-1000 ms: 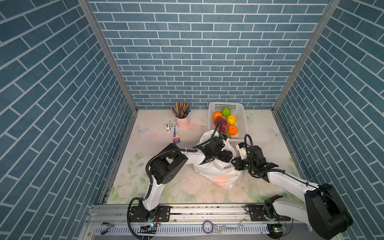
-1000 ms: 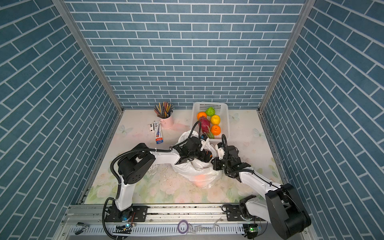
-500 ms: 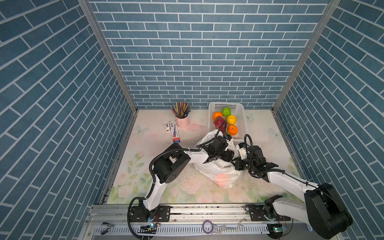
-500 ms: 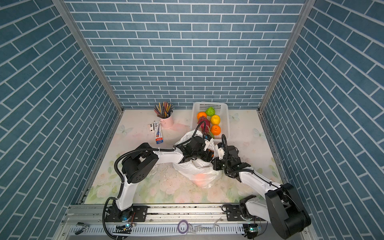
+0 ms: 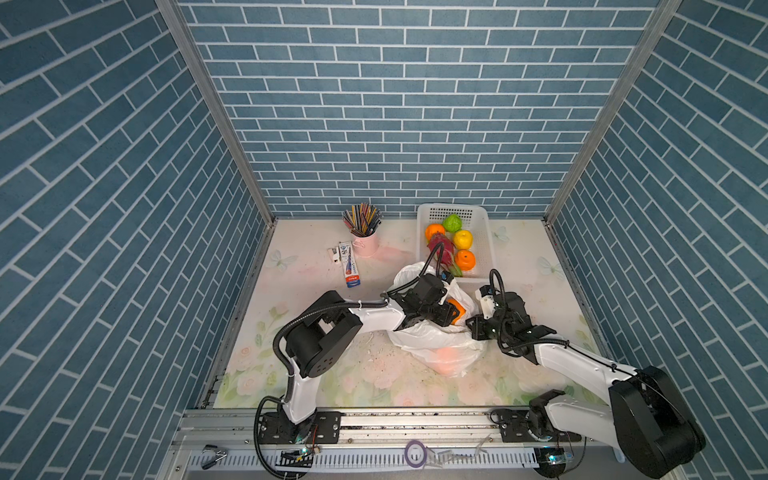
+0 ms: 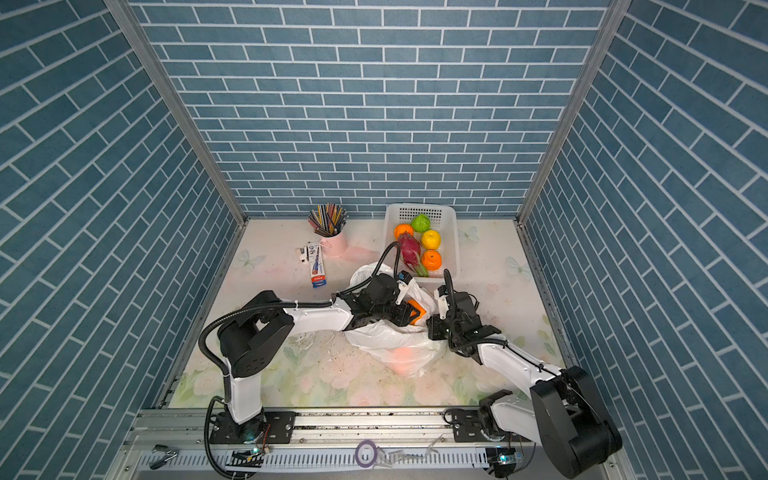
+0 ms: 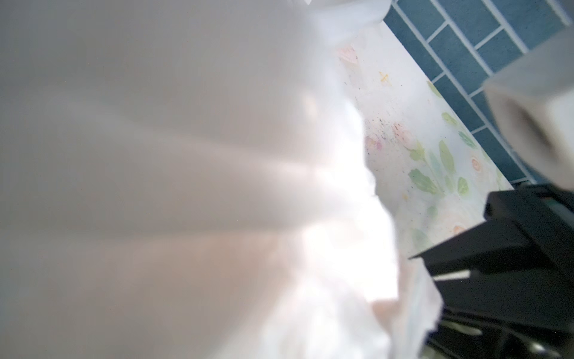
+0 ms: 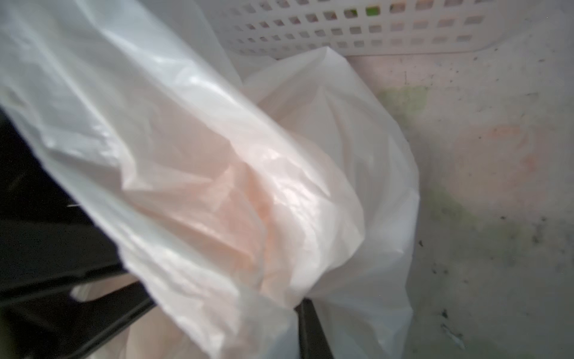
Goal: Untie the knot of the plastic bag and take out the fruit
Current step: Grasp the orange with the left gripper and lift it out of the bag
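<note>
The white plastic bag (image 5: 432,340) (image 6: 390,340) lies mid-table with its mouth open toward the basket. My left gripper (image 5: 453,316) (image 6: 413,316) reaches into that mouth, its jaws closed on an orange (image 5: 460,309) (image 6: 419,309) from either side. At the bag's right rim, my right gripper (image 5: 473,324) (image 6: 434,326) is shut on the plastic. Bag film (image 7: 186,155) fills the left wrist view and hides the jaws. In the right wrist view the bag (image 8: 217,171) runs down beside one black finger (image 8: 310,329). An orange glow (image 5: 446,357) shows through the bag's front. The knot is out of view.
A white perforated basket (image 5: 486,232) (image 6: 451,237) behind the bag holds a dragon fruit (image 5: 441,247), a lemon (image 5: 462,239), a green fruit (image 5: 452,223) and two oranges. A pink cup of pencils (image 5: 365,241) and a tube (image 5: 349,266) stand at the back left. Blue brick walls enclose the table.
My left gripper has drawn back leftward in the bag's mouth, and its jaws have narrowed onto the orange. The right gripper has stayed on the bag's rim.
</note>
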Available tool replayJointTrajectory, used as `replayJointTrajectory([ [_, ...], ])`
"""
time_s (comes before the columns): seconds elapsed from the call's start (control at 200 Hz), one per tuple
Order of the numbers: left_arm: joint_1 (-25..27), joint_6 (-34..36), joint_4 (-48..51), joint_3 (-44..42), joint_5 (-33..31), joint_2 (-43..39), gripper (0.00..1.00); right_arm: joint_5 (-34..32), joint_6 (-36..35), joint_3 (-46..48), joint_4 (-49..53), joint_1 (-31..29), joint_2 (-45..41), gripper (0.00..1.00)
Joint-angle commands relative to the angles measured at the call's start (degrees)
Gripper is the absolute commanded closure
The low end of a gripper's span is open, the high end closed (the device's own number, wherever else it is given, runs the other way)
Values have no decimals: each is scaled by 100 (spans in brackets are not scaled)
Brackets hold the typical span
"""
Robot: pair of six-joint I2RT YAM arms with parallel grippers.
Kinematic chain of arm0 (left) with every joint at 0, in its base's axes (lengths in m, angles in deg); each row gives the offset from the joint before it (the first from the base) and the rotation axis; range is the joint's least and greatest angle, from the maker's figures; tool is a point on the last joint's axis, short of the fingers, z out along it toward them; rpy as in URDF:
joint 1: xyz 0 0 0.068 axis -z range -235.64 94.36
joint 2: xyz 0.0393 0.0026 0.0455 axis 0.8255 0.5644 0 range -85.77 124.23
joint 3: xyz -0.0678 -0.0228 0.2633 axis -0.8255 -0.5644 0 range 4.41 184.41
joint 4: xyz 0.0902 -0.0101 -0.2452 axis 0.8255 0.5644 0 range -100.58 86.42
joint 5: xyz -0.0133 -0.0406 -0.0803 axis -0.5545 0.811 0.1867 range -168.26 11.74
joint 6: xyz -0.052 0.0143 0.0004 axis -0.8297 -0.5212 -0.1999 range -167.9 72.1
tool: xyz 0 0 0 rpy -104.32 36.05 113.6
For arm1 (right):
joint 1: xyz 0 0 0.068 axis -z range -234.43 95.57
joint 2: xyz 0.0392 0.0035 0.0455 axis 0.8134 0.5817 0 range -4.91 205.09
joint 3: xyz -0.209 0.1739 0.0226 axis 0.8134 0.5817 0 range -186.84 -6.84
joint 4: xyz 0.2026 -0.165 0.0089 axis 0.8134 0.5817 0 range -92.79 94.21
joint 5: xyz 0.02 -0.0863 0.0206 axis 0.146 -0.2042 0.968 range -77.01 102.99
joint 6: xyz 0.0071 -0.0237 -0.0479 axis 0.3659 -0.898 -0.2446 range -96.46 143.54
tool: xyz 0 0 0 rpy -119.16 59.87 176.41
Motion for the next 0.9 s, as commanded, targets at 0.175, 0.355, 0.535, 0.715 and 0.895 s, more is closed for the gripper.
replayJointTrajectory([
  [0.175, 2, 325, -297, -546, 243, -855, 67, -480, 292, -72, 240, -28, 82, 86],
  [0.355, 19, 638, -759, -968, 349, -1418, 67, -392, 287, -122, 242, -26, 194, 84],
  [0.535, 24, 795, -1235, -1242, 279, -1951, 67, -323, 301, -226, 361, -23, 132, 77],
  [0.715, -113, 287, -1399, -1235, 183, -2308, 68, -386, 325, -387, 642, -24, -429, 59],
  [0.895, -335, -388, -1331, -1095, 192, -2544, 68, -667, 220, -535, 684, -21, -1359, 43],
])
